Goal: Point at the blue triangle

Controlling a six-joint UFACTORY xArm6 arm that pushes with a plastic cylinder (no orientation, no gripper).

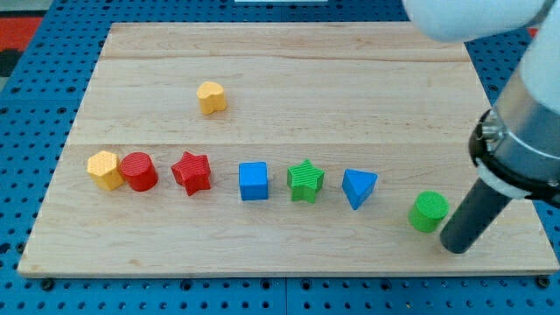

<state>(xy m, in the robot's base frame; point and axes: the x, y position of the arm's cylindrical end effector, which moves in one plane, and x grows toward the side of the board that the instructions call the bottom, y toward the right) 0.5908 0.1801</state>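
Camera view | my tip [456, 246] rests on the wooden board [289, 79] near its lower right edge, bare rod, grasping nothing | blue triangle [358, 187] lies to the tip's left and slightly up, apart from it | green cylinder [429, 211] sits between them, just beside the tip

My arm comes in from the view's upper right, a white casing above a grey wrist with a black collar. The dark rod slants down and toward the view's left, and my tip [456, 246] rests low at the view's right.
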